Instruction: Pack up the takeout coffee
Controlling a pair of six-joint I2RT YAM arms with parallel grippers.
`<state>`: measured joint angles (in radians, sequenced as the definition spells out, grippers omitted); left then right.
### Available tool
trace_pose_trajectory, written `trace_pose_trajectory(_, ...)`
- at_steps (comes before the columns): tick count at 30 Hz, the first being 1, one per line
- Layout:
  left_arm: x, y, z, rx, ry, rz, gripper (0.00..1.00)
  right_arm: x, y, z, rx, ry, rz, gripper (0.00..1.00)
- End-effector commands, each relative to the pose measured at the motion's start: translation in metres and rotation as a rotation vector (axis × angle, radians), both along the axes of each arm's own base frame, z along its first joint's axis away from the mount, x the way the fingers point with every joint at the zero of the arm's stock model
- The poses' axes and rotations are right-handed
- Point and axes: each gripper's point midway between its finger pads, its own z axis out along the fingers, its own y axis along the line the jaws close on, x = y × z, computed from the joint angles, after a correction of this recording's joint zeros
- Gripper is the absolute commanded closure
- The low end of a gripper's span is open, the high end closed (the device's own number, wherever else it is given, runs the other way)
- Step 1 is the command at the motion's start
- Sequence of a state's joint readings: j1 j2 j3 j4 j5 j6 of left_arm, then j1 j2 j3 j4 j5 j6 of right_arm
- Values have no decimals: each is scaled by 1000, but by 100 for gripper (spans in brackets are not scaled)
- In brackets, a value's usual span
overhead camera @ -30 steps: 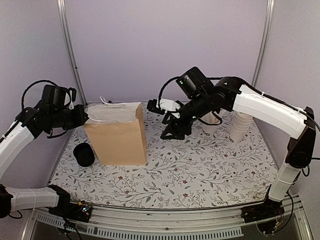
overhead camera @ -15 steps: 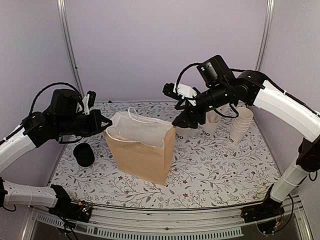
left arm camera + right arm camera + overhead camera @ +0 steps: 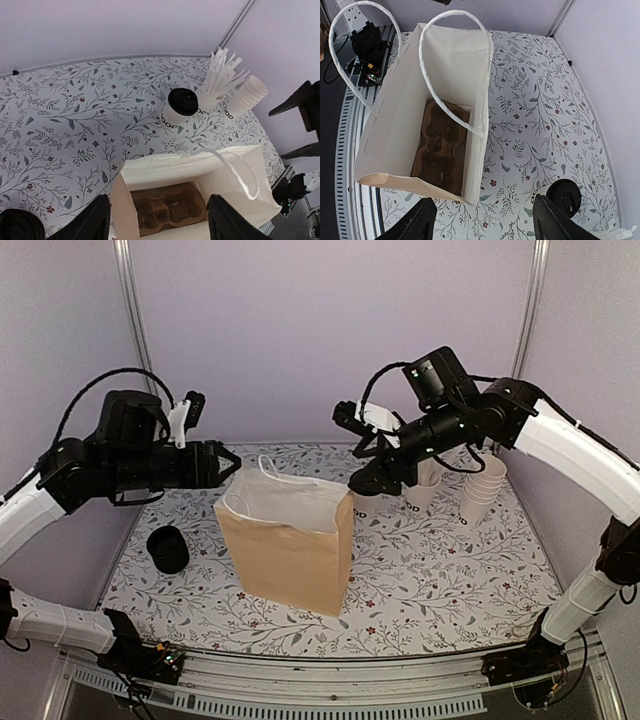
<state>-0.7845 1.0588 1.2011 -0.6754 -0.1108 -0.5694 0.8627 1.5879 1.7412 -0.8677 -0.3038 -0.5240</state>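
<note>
A takeout coffee [image 3: 181,102], a small white cup with a black lid, stands at the back of the table next to the straws; it also shows as the lidded cup [image 3: 565,195] and as the cup [image 3: 360,508] under my right arm. The brown paper bag [image 3: 290,550] stands upright and open mid-table, with a cardboard cup carrier [image 3: 442,145] on its bottom. My left gripper [image 3: 230,456] hovers open above the bag's left rim, touching nothing. My right gripper [image 3: 362,483] hangs open between the bag and the coffee, empty.
A white cup of straws [image 3: 425,485] and a stack of lidless white cups [image 3: 480,485] stand at the back right. A black round cylinder [image 3: 168,548] sits left of the bag. The bag's white handles [image 3: 450,30] stick up.
The bag slid from the left to mid-table and now stands free. My left gripper opened and let go of it. My right arm rose and drew back to the right.
</note>
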Motion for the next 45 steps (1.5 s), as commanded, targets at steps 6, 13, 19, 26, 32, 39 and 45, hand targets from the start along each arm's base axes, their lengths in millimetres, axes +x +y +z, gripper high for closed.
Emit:
trace_pose_trajectory(6,1,-12,7,534,-339,-471,25,-7,-65,-11,10,18,-5,28)
trace_pose_trajectory(13,7,-40,-22,596,-366,-680,27,-6,-154,-20,57,7,-169,26)
trace_pose_trajectory(19,33,-54,-31,648,-416,-676,30,-7,-197,-39,84,43,-303,26)
trace_pose_trajectory(26,40,-81,-32,613,-428,-753,37,-6,-206,-64,149,130,-340,26)
trace_pose_trajectory(32,27,-96,-26,550,-444,-848,49,-2,-204,-76,165,176,-335,25)
trace_pose_trajectory(39,9,-101,-47,511,-335,-946,65,8,-199,-72,169,208,-317,26)
trace_pose_trajectory(45,15,-97,-53,548,-330,-913,66,10,-197,-74,171,226,-311,26)
